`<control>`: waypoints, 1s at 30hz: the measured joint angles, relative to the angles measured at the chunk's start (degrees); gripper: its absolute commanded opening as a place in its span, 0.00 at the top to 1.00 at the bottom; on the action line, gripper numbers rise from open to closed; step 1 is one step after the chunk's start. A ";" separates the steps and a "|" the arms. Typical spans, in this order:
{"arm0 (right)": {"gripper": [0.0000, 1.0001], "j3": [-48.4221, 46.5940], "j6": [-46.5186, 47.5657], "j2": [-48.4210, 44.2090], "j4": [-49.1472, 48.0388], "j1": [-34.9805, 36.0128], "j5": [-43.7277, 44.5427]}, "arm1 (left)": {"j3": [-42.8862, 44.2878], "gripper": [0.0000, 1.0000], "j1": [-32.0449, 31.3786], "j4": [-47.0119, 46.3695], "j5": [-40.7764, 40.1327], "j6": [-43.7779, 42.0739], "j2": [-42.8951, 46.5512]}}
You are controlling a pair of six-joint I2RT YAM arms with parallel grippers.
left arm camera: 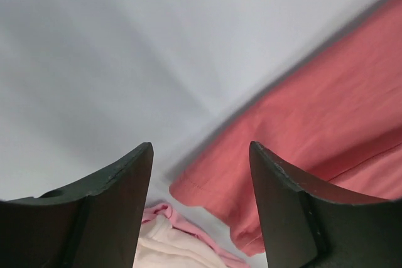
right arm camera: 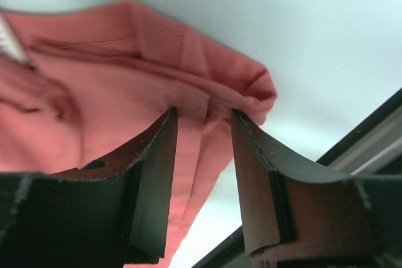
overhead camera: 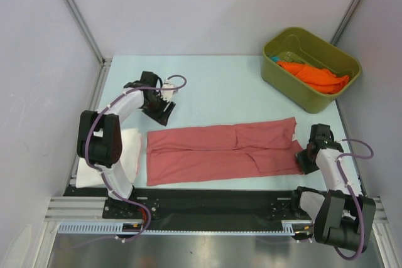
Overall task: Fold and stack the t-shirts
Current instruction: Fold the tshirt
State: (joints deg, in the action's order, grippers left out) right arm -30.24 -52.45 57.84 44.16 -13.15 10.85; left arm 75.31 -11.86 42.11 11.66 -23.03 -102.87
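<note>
Across the near half of the table (overhead camera: 213,86), from about 8 o'clock round to 4 o'clock, the salmon-red t-shirt (overhead camera: 220,152) lies flat as one long band, its sides folded in and a slanting crease near the middle. Its collar end points to 3 o'clock, with a small white label showing there.

At that 3 o'clock end sits the right gripper (overhead camera: 306,155), low over the cloth. From its own wrist camera the two dark fingers (right arm camera: 157,155) stand a moderate way apart, with the bunched, folded corner of the shirt lying just at their tips. Nothing is pinched between them.

Up at the shirt's 10 o'clock corner hangs the left gripper (overhead camera: 164,108), above the bare table and just beyond the hem. Its jaws are spread wide and hold nothing; between them its wrist camera sees table, the shirt's corner and a bit of pale cloth.

Over at 8 o'clock, beside the left arm, a white t-shirt (overhead camera: 129,149) rests folded, close to the red one's end; whether they touch I cannot tell.

Far off at 2 o'clock stands an olive-green bin (overhead camera: 290,85), holding a crumpled orange t-shirt (overhead camera: 314,75) and a sliver of teal t-shirt (overhead camera: 276,61).
</note>
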 measured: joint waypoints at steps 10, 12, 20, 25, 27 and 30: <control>0.95 0.24 -0.96 6.08 -3.54 -0.22 -1.64 | -10.97 0.63 1.53 -6.51 -2.62 -3.58 -0.04; 1.00 0.26 -0.35 6.43 -3.80 -0.15 -1.70 | -12.24 0.72 1.51 -7.69 -1.70 -3.58 0.70; 1.00 -5.05 7.17 15.15 -3.96 6.40 2.60 | -18.32 1.00 1.53 -10.95 1.29 -5.88 5.35; 1.00 -12.57 11.65 24.68 -4.44 13.70 6.25 | -22.45 1.00 3.04 -8.09 3.41 -11.87 9.22; 1.00 -16.02 13.38 28.41 -5.53 16.09 6.91 | -22.88 1.00 4.81 -5.79 5.18 -14.12 9.73; 1.00 -23.61 15.50 36.02 -9.11 20.04 6.97 | -23.61 1.00 6.99 -2.64 7.28 -17.57 10.43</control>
State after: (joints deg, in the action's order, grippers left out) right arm -53.84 -36.95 93.86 35.05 6.90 17.82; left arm 51.70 -4.86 39.46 18.94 -40.60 -92.44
